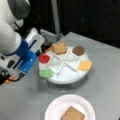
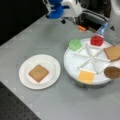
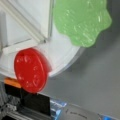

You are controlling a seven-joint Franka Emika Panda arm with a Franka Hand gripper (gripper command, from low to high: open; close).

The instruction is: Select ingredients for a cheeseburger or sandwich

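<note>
The ingredients lie in a white divided round tray. They are a bread square, a dark patty, yellow cheese, a red tomato disc and green lettuce. Another bread square lies alone on a white paper plate. My gripper hangs over the table just off the tray's rim, nearest the tomato and lettuce. In the wrist view the lettuce and tomato fill the frame, and my gripper's fingers show there. In a front view the gripper is at the top, beyond the lettuce.
The black thing with an orange part in the wrist view is my own gripper. The plate sits on the grey table about a hand's width from the tray. A grey post rises at the back.
</note>
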